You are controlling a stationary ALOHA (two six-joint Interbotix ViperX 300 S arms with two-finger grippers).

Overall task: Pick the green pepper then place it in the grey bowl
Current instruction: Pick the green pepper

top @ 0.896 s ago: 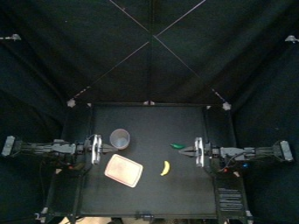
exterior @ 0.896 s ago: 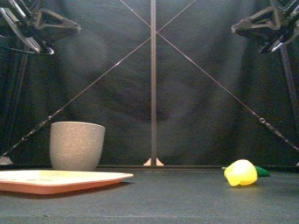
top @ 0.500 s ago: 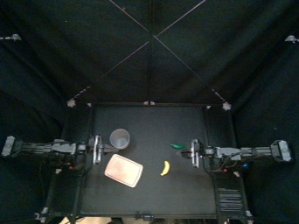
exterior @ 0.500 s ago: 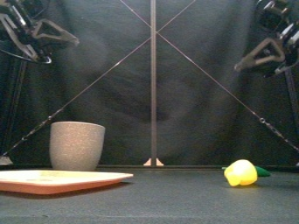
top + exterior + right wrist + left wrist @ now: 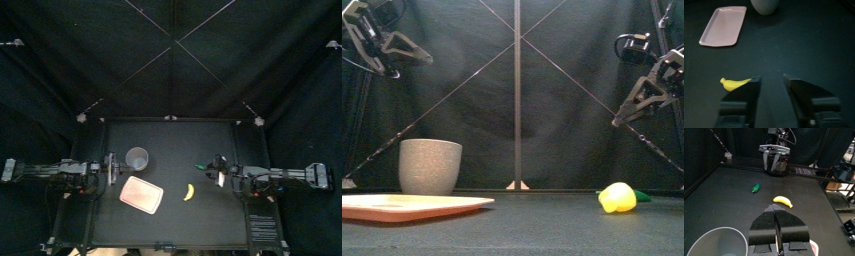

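- While the grey cup (image 5: 136, 157) stands upright on the left half of the tabletop (image 5: 174, 135), its mouth faces up, and the left wrist view shows only its pale inner wall.
- Just in front of the cup lies the flat pink tray (image 5: 140, 194), set at a slant. Its surface shows bare pink in the top and right wrist views.
- On the right half of the tabletop, apart from the cup and outside both containers, lies the green pepper (image 5: 202, 165).
- A yellow banana (image 5: 190, 191) lies nearer the front edge than the pepper, between the tray and the right arm. In the front view it hides part of the pepper.
- From above, the right fingers (image 5: 222, 173) sit just beside the pepper, which lies a little toward the middle and the back from their tips.
- The front view shows the right fingers raised well above the tabletop, so they do not touch the pepper.
- The right fingers stand parted with a clear gap between them and hold nothing. Their own wrist view shows the banana beside one finger and no pepper.
- The left fingers (image 5: 777, 214) are pressed together, with only a thin seam between them and nothing in their hold. They hang high at the left beside the cup, well apart from the pepper.
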